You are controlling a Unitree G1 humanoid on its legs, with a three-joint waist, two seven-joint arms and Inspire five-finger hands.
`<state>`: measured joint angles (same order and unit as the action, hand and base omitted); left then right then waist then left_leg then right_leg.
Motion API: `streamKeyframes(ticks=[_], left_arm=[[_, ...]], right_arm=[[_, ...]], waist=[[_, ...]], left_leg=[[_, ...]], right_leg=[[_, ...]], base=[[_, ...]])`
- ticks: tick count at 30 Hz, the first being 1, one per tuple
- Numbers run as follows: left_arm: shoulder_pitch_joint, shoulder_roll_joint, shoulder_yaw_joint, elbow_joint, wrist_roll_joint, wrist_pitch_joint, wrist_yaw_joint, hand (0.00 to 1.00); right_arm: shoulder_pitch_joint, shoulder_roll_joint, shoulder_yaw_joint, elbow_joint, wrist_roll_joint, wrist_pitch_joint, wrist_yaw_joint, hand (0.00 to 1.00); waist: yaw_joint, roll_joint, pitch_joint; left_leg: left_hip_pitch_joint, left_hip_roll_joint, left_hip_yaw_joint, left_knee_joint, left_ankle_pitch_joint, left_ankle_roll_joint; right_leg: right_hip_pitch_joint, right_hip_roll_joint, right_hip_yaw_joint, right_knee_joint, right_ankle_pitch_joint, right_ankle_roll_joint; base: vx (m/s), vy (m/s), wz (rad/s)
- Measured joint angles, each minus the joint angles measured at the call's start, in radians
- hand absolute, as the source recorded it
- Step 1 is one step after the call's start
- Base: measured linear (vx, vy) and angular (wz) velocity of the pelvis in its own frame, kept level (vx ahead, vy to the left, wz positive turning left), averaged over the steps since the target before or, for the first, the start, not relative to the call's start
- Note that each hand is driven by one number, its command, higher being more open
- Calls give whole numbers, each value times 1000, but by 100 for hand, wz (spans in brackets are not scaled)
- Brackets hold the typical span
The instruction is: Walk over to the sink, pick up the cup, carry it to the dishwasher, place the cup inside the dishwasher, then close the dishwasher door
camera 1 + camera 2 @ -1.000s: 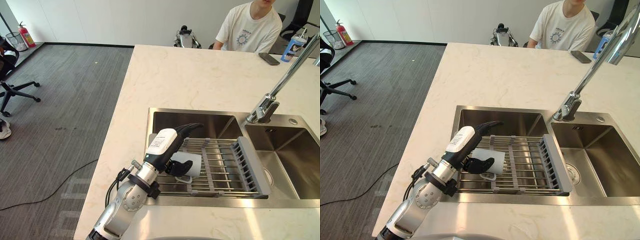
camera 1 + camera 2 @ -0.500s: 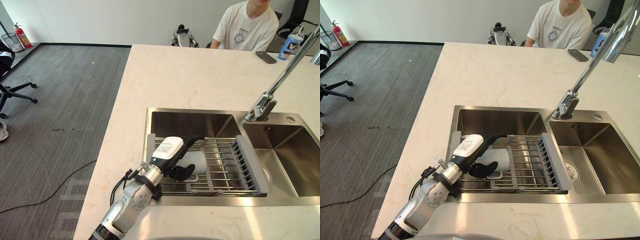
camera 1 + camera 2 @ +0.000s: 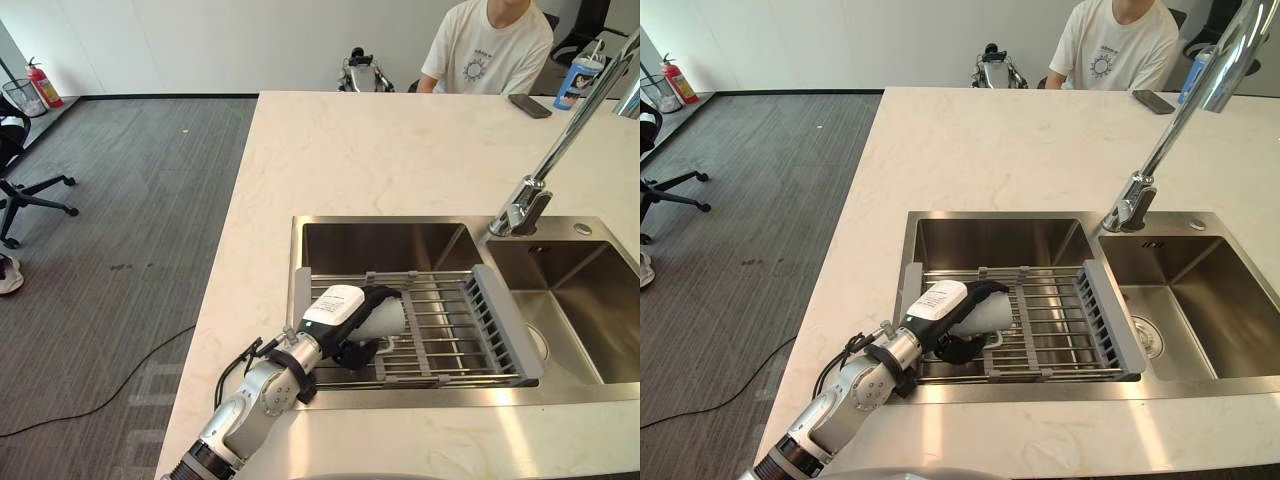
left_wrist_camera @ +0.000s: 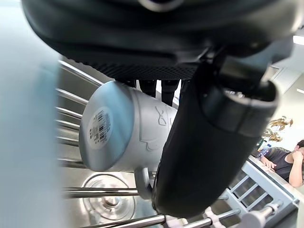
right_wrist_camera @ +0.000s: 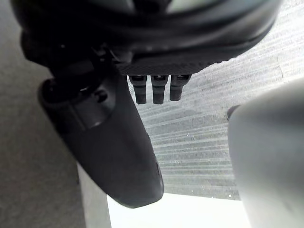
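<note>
A white cup (image 3: 388, 318) lies on its side on the wire rack (image 3: 450, 330) across the left sink basin (image 3: 390, 245). My left hand (image 3: 338, 308) reaches in from the counter's front edge and rests on the cup, fingers over its top. In the left wrist view the cup's labelled base (image 4: 102, 126) faces me, the thumb (image 4: 204, 142) crosses its side by the handle, and the fingers reach behind it. My right hand (image 5: 109, 137) hangs over grey carpet with relaxed fingers and holds nothing.
A tall chrome faucet (image 3: 545, 170) stands between the left basin and the right basin (image 3: 580, 300). A person (image 3: 490, 45) sits at the far side of the pale counter (image 3: 400, 150), beside a phone (image 3: 527, 105) and a blue cup (image 3: 570, 85). An office chair (image 3: 20, 170) stands far left.
My left hand has come down onto the cup and its fingers now lie over it. The camera has shifted a little, so the whole scene sits differently.
</note>
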<state>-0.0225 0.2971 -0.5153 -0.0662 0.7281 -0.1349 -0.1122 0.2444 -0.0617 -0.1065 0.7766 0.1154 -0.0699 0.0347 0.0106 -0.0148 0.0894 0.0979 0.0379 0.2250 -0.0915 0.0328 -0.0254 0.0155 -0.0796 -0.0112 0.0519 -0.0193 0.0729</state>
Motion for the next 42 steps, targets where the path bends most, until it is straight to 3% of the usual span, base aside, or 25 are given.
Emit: streamKeyframes(ticks=[6, 7, 19, 29, 36, 42], left_arm=[[14, 4, 18, -1, -1, 0, -2, 90], [20, 4, 24, -3, -1, 1, -4, 30], [26, -24, 58, -1, -66, 33, -8, 30], [23, -32, 76, -38, -194, 71, -4, 30], [23, -84, 147, -223, -411, 72, 59, 30], [62, -167, 260, -370, -665, 45, 144, 30]], right_arm=[[0, -5, 1, 0, 0, 6, 0, 90], [0, -6, 1, 0, 0, 9, 0, 90], [-2, -11, 12, 3, -1, 16, 3, 90], [3, -7, 3, 4, -1, 16, 3, 90], [18, 11, -9, 3, 0, 16, 2, 90], [20, 36, -36, 3, 1, 26, 1, 90]], waist=[[-1, 0, 0], [-1, 0, 0], [-1, -1, 1], [-1, -8, -5], [1, -27, -17], [14, -23, -22]], left_leg=[[5, -10, -7, -1, 3, 6], [9, -12, -8, -1, 3, 6], [17, -21, -21, -3, 2, 8], [8, -20, -3, -2, -8, 9], [19, -15, 11, -2, -25, 17], [36, 12, 30, -2, -29, 16]], right_leg=[[7, -10, -7, 0, -2, 6], [12, -11, -9, -1, -2, 6], [36, -22, -25, -25, -11, 15], [32, -21, -4, -35, 19, 17], [31, -14, 18, -27, 23, 16], [29, 12, 26, -8, 42, 15]], base=[[-4, 14, 2], [-13, 16, 5], [-18, 9, 4], [0, 5, -4], [0, -2, -9], [-18, -19, -8]])
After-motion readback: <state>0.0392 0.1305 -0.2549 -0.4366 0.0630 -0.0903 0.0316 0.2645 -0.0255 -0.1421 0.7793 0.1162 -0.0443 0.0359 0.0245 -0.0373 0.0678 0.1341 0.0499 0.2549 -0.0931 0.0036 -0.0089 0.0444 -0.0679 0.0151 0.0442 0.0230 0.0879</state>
